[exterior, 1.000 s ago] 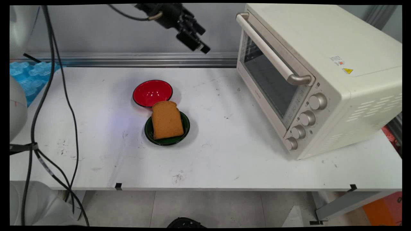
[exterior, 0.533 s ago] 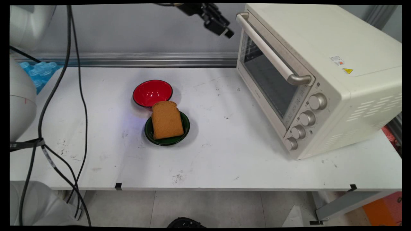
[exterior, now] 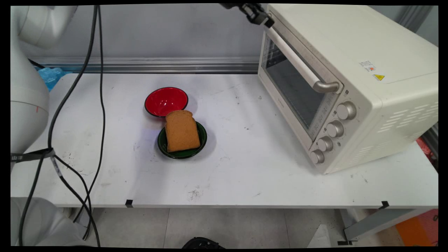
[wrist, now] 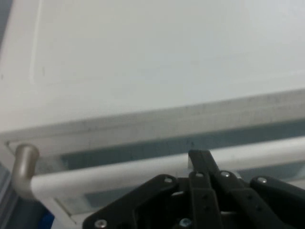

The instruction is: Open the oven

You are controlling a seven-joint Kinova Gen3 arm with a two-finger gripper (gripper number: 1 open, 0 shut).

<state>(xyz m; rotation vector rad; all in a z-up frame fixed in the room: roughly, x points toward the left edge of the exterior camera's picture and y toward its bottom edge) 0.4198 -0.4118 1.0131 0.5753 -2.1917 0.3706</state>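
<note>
Having swung rightward from above the red bowl (exterior: 166, 101), the gripper (exterior: 263, 18) now hangs at the toaster oven's (exterior: 350, 84) door handle (exterior: 297, 63), top left end, fingers apparently together, gripping nothing.

The toaster oven (exterior: 350, 77) carries a yellow triangular warning sign (exterior: 379, 77) and a small white label (exterior: 367, 65) on top; its print is illegible.

- A cream toaster oven (exterior: 350, 80) stands on the counter (exterior: 245, 175), door shut.
- A bread slice (exterior: 181, 131) lies on a green plate (exterior: 203, 138).
- A red bowl (exterior: 166, 100) sits just behind.
</note>
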